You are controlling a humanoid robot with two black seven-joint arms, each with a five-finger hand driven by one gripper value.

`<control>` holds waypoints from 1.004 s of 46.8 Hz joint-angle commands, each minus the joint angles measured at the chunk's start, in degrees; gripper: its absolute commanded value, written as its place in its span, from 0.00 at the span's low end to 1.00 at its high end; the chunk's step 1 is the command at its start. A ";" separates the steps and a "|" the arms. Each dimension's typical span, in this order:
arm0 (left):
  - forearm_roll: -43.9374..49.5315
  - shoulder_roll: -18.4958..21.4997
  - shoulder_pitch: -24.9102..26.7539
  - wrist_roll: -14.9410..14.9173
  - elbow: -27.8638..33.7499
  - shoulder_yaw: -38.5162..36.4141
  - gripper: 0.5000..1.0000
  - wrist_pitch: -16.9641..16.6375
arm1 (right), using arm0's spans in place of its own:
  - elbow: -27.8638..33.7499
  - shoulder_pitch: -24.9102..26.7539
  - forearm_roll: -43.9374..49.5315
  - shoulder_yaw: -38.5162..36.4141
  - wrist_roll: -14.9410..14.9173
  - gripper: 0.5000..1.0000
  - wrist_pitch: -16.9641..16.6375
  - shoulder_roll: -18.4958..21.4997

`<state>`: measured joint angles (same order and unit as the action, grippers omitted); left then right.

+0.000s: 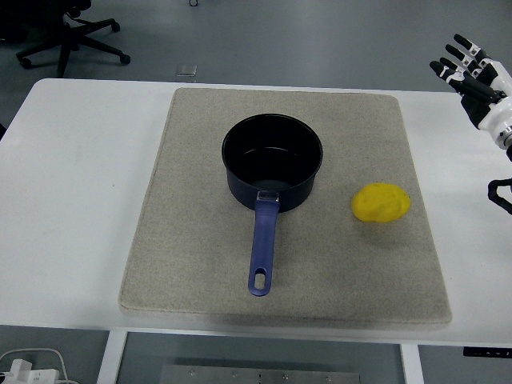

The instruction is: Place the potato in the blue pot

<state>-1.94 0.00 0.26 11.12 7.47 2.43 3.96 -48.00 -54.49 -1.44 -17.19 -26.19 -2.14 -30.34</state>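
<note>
A yellow potato (381, 203) lies on the right part of the beige mat (192, 240). The dark blue pot (272, 162) stands upright in the mat's middle, empty, its blue handle (262, 248) pointing toward the near edge. My right hand (472, 72) hovers at the far right edge of the picture, above the table and well apart from the potato, its fingers spread and holding nothing. The left arm does not show.
The white table (72, 184) extends around the mat on all sides. An office chair base (72, 40) stands on the floor beyond the table's far left corner. Cables (24, 364) lie on the floor below the near edge.
</note>
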 commanded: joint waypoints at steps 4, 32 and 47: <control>0.00 0.00 0.00 -0.04 0.00 -0.06 0.99 -0.01 | -4.37 -0.09 7.32 0.40 -1.06 0.85 0.90 -1.39; 0.00 0.00 0.00 -0.04 0.00 -0.06 0.99 -0.01 | -16.68 -1.93 37.91 8.84 -0.71 0.86 0.38 -11.85; 0.00 0.00 0.00 0.04 0.00 -0.06 0.99 -0.01 | -20.11 -1.93 52.24 11.74 -0.62 0.85 0.38 -16.16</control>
<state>-1.94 0.00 0.26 11.08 7.47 2.43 3.96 -67.86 -56.44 48.22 -5.61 -26.83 -1.67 -45.84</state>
